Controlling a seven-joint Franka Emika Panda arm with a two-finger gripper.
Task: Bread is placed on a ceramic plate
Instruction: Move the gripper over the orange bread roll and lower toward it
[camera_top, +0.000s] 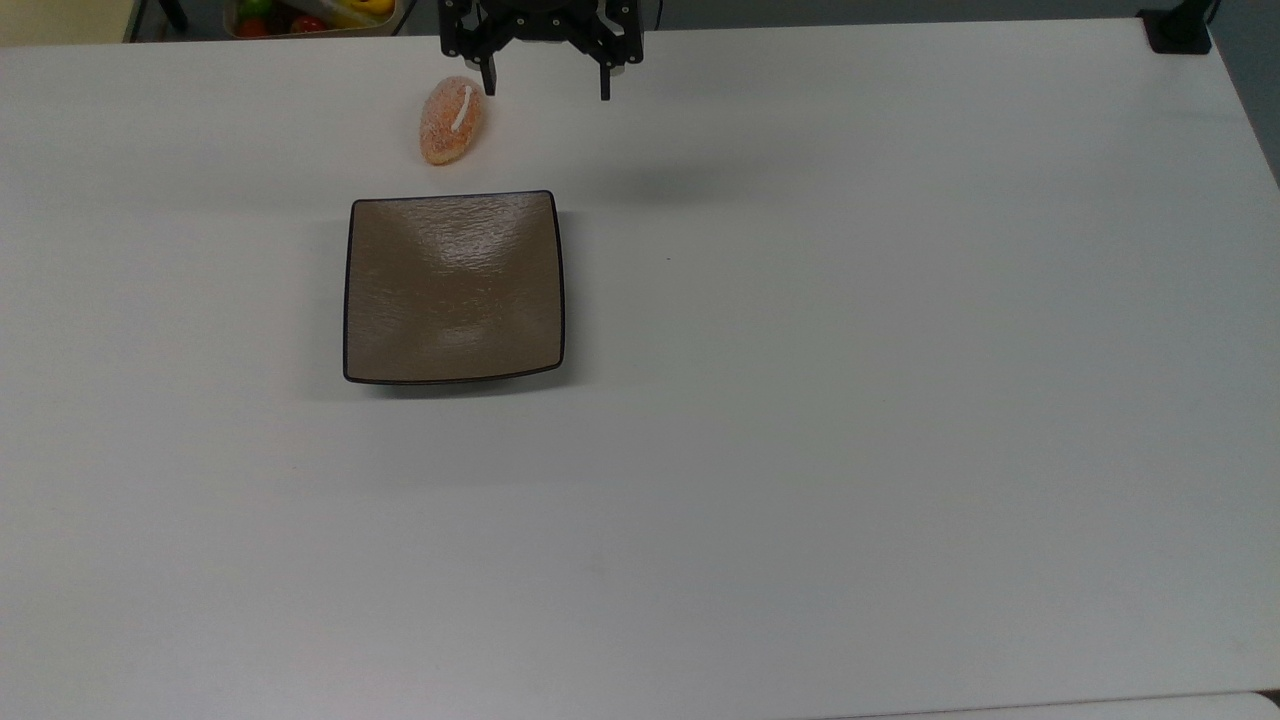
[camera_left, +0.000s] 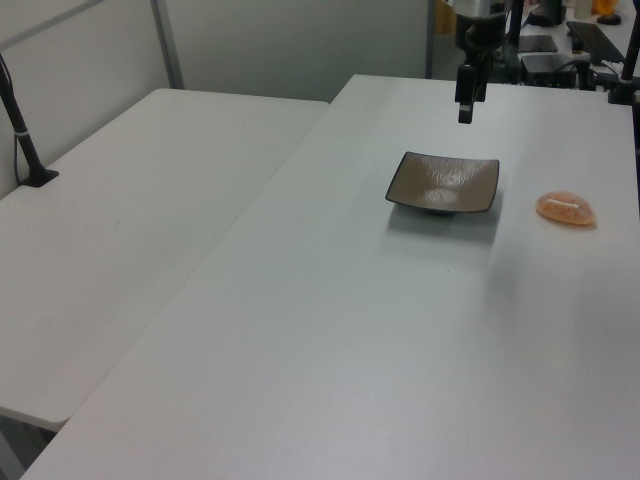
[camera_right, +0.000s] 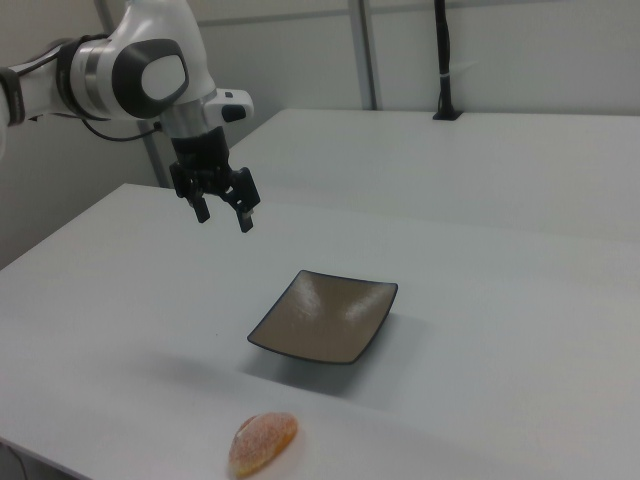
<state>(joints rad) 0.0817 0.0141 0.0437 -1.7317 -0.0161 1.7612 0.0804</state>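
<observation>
The bread (camera_top: 451, 120), a small oval orange-tan loaf with a white stripe, lies on the white table just above the plate in the top view; it also shows as the bread (camera_left: 566, 208) and the bread (camera_right: 263, 443). The square brown ceramic plate (camera_top: 453, 288) with a dark rim sits bare, seen too as the plate (camera_left: 443, 182) and the plate (camera_right: 325, 315). My gripper (camera_top: 547, 85) hangs open in the air, right of the bread in the top view, holding nothing. It appears above the table as the gripper (camera_right: 224, 215) and the gripper (camera_left: 465, 110).
A container of coloured fruit (camera_top: 310, 15) stands past the table's far edge in the top view. A black post base (camera_top: 1178, 32) sits at the top right corner. A second white table (camera_left: 130, 210) adjoins in the left view.
</observation>
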